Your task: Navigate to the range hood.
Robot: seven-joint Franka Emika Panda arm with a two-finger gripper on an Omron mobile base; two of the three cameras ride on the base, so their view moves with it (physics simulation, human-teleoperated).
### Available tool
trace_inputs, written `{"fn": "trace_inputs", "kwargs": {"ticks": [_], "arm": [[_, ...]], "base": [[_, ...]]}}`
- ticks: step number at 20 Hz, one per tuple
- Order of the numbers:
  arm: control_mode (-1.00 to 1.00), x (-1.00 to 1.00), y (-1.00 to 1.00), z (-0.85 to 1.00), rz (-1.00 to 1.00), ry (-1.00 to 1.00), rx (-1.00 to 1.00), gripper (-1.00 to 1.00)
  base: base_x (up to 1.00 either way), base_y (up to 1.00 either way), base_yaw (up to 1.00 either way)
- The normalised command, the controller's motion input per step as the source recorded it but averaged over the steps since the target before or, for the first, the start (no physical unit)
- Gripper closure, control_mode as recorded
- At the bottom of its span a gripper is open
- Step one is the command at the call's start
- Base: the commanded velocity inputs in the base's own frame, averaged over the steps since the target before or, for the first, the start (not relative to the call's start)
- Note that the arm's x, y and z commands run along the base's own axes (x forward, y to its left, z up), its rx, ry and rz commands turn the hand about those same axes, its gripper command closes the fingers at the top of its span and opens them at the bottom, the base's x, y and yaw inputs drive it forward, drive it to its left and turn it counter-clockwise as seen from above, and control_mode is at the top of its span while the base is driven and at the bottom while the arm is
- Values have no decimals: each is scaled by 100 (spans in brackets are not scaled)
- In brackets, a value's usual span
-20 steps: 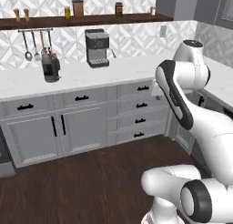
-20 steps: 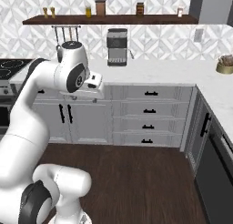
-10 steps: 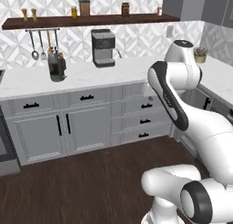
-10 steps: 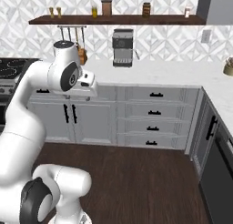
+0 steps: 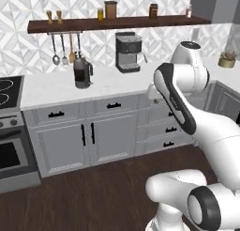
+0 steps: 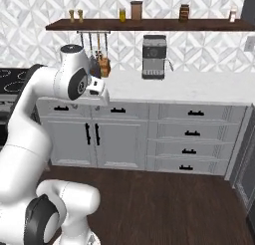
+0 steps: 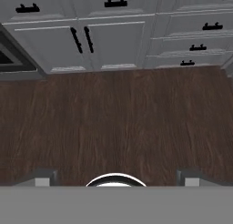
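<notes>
Dark wood-grain floor point(image 7: 118, 123) lies below my end effector point(image 7: 116, 176), whose fingertips point(image 7: 43, 177) stand wide apart, holding and touching nothing. Grey panelled cabinets point(image 5: 89, 136) with black handles carry a white countertop point(image 6: 199, 87). On it stand a boxy coffee machine point(image 5: 127, 51) and a dark kettle point(image 5: 82, 72). Range hood: I cannot locate it; a black cooktop point(image 5: 8, 90) sits at far left.

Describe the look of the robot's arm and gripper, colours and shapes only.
The arm is glossy white, built of thick rounded segments with dark grey bands and caps at the joints. The gripper has two small dark grey, blocky finger tips. No cables show.
</notes>
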Motion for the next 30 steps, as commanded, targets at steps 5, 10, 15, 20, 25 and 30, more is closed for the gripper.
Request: {"fn": "trace_inputs", "kwargs": {"ticks": [5, 10, 15, 20, 25, 30], "arm": [[100, 0, 0, 0, 0, 0, 0, -100], [100, 0, 0, 0, 0, 0, 0, -100], [100, 0, 0, 0, 0, 0, 0, -100], [100, 0, 0, 0, 0, 0, 0, -100], [100, 0, 0, 0, 0, 0, 0, -100], [100, 0, 0, 0, 0, 0, 0, -100]], "base": [[76, 100, 0], [94, 94, 0], [95, 89, 0], [49, 93, 0], [-7, 99, 0], [-8, 95, 0]]}}
